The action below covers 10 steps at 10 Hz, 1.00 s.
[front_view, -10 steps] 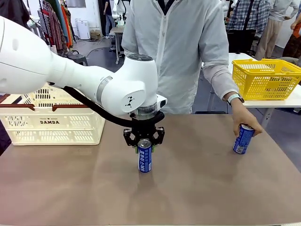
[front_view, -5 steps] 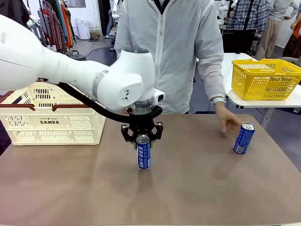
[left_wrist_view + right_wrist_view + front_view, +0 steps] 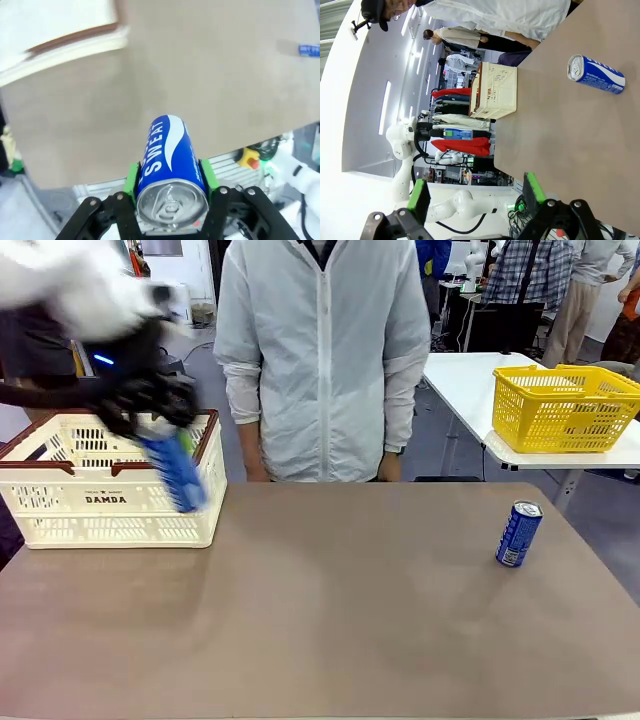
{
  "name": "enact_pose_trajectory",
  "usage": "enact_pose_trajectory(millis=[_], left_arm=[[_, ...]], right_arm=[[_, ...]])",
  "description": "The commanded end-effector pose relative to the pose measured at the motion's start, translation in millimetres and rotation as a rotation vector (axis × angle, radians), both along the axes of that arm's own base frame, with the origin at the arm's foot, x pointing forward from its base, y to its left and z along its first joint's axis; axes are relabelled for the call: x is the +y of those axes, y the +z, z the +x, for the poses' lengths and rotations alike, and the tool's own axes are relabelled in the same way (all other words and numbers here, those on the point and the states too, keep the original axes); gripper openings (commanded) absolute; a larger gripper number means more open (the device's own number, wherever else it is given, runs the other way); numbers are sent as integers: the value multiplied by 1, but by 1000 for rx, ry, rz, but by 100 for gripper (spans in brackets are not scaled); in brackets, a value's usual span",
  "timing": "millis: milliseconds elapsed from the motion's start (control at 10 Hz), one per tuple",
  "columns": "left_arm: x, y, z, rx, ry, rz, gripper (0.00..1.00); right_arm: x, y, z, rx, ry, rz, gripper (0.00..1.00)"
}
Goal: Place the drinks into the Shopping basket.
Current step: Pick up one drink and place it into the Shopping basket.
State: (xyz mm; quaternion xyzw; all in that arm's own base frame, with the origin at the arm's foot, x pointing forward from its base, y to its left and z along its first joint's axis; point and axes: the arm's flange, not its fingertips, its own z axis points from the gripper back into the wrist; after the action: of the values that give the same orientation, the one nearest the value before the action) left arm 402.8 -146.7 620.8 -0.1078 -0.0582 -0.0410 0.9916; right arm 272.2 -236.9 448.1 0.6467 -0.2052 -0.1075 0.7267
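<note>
Front, left wrist and right wrist views of a shared work table.

The brown table (image 3: 330, 620) spans the front view. A person (image 3: 320, 360) in a white jacket stands at the middle of its far edge, arms down. A white side table (image 3: 470, 380) stands beyond the far right corner.

The Shopping basket (image 3: 60, 525), cream with a dark brown rim and the print "DAMDA", sits at the table's far left corner. It also shows in the right wrist view (image 3: 495, 92). A yellow mesh basket (image 3: 560, 410) rests on the side table.

The left gripper (image 3: 150, 410), motion-blurred, hangs in front of the Shopping basket's right end. In its own view (image 3: 168, 175) the green pads (image 3: 131, 177) press both sides of a blue can (image 3: 167, 160), just below its silver top. The can (image 3: 180, 470) is tilted and clear of the table. Whether it has reached the basket's opening cannot be told; the left wrist view shows bare tabletop beyond it, with the basket's rim at upper left.

The right gripper (image 3: 475, 196) is off the table, its fingers spread wide with nothing between them.

A second blue can (image 3: 518, 533) stands upright near the table's right edge, well apart from the basket (image 3: 596, 74).
</note>
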Motion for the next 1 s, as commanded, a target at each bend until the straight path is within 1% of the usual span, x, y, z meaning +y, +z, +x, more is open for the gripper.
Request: enact_pose_trajectory(millis=[0,100,200,300,400,700,800,900], left_arm=[[68,-2,16,-45,92,70,0],[105,-7,14,-45,180,114,0],[132,-5,2,-93,201,24,0],[140,1,-15,-145,216,-69,0],[136,3,12,-42,186,66,0],[136,3,12,-42,186,66,0],[139,-6,8,-47,197,46,0],[137,6,44,-50,190,82,0]], right_arm=[[-1,3,2,-33,-2,6,100],[-1,3,2,-33,-2,6,100],[-1,3,2,-33,-2,6,100],[-1,3,2,-33,-2,6,100],[-1,3,2,-33,-2,6,100],[-1,3,2,-33,-2,6,100],[-1,3,2,-33,-2,6,100],[-1,3,2,-33,-2,6,100]])
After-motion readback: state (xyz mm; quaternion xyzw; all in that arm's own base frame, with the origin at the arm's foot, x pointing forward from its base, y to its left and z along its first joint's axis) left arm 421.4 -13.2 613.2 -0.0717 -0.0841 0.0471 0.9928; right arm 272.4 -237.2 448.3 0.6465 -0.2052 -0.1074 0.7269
